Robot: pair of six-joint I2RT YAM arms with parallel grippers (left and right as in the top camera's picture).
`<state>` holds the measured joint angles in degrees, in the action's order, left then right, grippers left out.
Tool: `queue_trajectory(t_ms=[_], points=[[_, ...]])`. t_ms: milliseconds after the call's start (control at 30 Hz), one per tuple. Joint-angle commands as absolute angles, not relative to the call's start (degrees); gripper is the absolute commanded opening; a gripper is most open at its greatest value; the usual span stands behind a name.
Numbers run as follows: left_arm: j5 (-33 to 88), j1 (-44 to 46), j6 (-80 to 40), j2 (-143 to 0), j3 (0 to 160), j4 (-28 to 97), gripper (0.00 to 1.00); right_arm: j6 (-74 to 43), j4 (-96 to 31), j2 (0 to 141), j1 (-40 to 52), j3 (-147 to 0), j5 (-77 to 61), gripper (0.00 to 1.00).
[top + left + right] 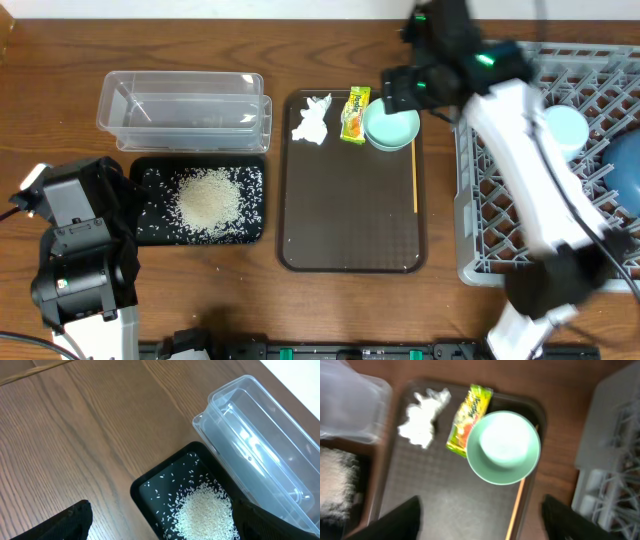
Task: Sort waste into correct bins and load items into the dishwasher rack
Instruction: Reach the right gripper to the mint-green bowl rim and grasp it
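The rice heap (208,200) lies in the black tray (148,232), also in the left wrist view (202,512). The clear tub (185,108) behind it is empty. A crumpled tissue (312,120), a yellow-green wrapper (355,113) and the mint bowl (392,128) sit at the far end of the brown serving tray (350,215). The grey rack (500,230) holds the light-blue bowl (566,128) and the dark-blue bowl (626,175). My right gripper (480,520) is open above the serving tray, near the mint bowl (503,447). My left gripper (165,527) is open over the black tray's left end. The pink cup is out of view.
A thin orange stick (415,180) lies along the serving tray's right rim, next to the bowl. The rack fills the right side. The right arm (520,150) reaches across the rack's left part. Bare wood lies left of the tub and black tray.
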<state>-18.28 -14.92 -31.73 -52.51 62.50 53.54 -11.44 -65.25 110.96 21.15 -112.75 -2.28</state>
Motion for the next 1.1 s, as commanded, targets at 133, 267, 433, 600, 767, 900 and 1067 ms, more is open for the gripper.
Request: queue_trajectory(t_ms=[133,267,433,600,767,900,1067], points=[[-18.5,-15.2,-32.2,-52.4,63.5,53.5,0.91,-11.5,-65.5,127.0,25.5,-117.5,1.7,0.52],[-18.5,-15.2,-32.2,-52.4,63.5,53.5,0.91,-11.1,-63.9,130.6,26.9,-117.5,1.7,0.44],[-18.5,-15.2,-32.2,-52.4,63.5,53.5,0.91,-11.1,-62.8,132.4,28.0,-117.4,2.8,0.36],[-18.5,-15.2,-32.2,-52.4,63.5,53.5,0.91,-11.1,-63.2,133.6,28.2,-117.4,5.5,0.32],[-18.5,-15.2,-32.2,-52.4,63.5,53.5,0.91,-11.1,-63.4,134.3,28.2,-117.1,6.1,0.29],[-18.5,-15.2,-32.2,-52.4,63.5,53.5,0.91,-11.1,-63.3,134.4,28.1,-116.4,6.1,0.28],[-18.5,-15.2,-32.2,-52.4,63.5,53.5,0.91,-11.4,-63.0,134.4,28.2,-115.0,6.1,0.25]])
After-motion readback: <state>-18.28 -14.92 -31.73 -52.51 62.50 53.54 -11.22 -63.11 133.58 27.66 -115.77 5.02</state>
